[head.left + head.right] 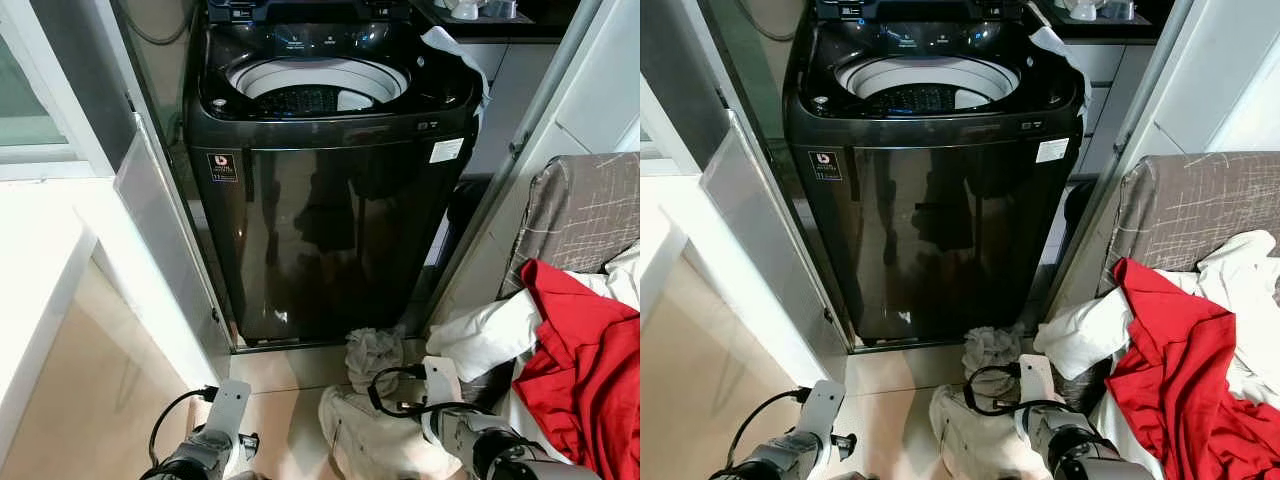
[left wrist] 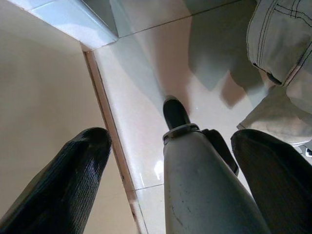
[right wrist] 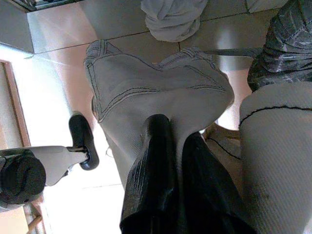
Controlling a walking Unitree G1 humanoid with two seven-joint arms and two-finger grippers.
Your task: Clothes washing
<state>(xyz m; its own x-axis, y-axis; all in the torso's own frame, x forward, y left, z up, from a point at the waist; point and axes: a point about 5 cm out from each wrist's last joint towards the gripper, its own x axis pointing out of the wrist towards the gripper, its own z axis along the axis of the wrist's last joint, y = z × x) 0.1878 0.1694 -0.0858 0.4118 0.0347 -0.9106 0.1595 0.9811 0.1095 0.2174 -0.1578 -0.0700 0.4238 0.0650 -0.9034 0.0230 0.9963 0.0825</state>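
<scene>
A black top-loading washing machine (image 1: 330, 220) stands ahead with its lid up and the drum (image 1: 315, 95) exposed. Beige trousers (image 3: 146, 83) lie crumpled on the tiled floor in front of it. My right gripper (image 3: 173, 134) is low over the floor and shut on a fold of them. A small grey cloth (image 1: 372, 352) lies against the washer's base, just beyond the trousers. My left gripper (image 2: 170, 139) hangs open near the floor to the left, with nothing between its fingers (image 2: 73, 170). A white cloth (image 1: 455, 50) drapes over the washer's top right corner.
A grey sofa (image 1: 585, 210) at the right holds a red garment (image 1: 580, 370) and white laundry (image 1: 485, 335). A glass panel (image 1: 150, 220) leans beside the washer's left side. A white ledge (image 1: 40, 260) juts out on the left. My own leg (image 2: 204, 185) shows between the left fingers.
</scene>
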